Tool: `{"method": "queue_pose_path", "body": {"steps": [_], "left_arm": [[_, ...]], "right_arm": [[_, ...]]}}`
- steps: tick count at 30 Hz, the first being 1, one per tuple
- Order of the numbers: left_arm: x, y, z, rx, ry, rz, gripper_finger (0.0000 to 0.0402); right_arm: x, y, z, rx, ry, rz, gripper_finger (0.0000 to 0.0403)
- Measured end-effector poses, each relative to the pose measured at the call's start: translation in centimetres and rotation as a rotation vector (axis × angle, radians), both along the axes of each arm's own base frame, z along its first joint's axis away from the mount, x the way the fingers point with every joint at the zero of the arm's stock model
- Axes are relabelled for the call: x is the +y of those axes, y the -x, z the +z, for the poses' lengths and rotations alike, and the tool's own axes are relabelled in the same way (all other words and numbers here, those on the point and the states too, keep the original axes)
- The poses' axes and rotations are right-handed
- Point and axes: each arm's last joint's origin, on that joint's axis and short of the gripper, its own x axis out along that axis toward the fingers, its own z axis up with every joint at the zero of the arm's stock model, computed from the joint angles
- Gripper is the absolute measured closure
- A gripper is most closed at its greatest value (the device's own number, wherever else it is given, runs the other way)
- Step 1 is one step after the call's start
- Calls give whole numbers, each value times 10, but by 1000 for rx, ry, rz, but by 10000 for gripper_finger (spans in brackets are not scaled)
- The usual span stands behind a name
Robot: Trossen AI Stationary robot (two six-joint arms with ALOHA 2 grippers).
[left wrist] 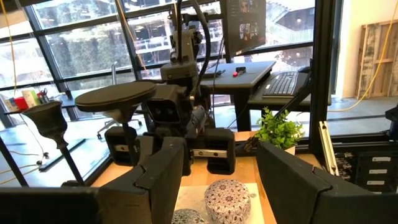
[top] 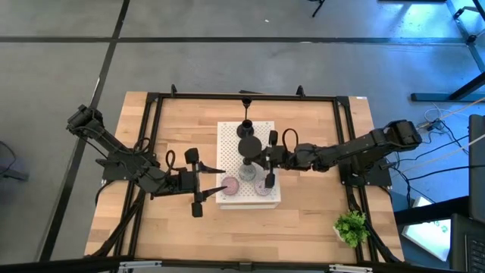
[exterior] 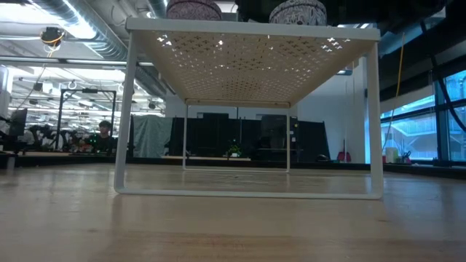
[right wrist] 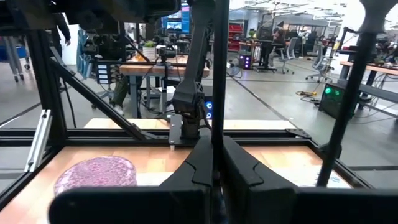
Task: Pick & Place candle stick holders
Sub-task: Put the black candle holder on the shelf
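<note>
The right wrist view shows fingers (right wrist: 214,163) clamping the stem (right wrist: 217,81).

The high camera is looking straight down on the whole wooden table (top: 174,227) and both arms, from well above. The low camera is sitting at table-top height, peering level under the white perforated board (exterior: 251,54) into the room behind. The left wrist camera is facing across that board toward the plant (left wrist: 280,130) and windows. The right wrist camera is facing the opposite way. All 4 views are sharing the board.
</note>
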Motion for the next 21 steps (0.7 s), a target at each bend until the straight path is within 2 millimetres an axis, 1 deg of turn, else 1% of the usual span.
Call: {"method": "queue_pose_path", "body": {"steps": [21], "left_arm": [[0, 0, -1, 9, -5, 0, 201]], "right_arm": [[0, 0, 0, -11, 10, 1, 393]]}}
